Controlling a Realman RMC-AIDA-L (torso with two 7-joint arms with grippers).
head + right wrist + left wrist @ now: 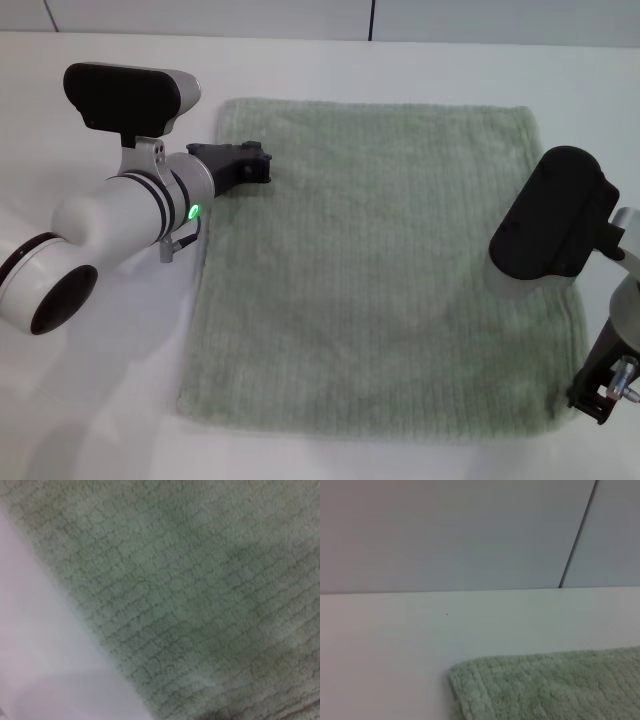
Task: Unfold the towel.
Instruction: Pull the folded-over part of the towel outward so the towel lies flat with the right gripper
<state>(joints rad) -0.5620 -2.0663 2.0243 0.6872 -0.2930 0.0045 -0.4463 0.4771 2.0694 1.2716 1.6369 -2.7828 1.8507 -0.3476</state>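
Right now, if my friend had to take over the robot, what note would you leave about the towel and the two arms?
Left pincer: at the towel's far left corner, over its edge. It is shut.
Right pincer: at the towel's near right corner, low by the table. Its grip can't be told.
Towel: lies spread out on the white table, roughly square, looking flat with all four edges showing.
Done: the towel looks unfolded already.
Left: probably just check that neither pincer holds cloth, then lift both arms away.
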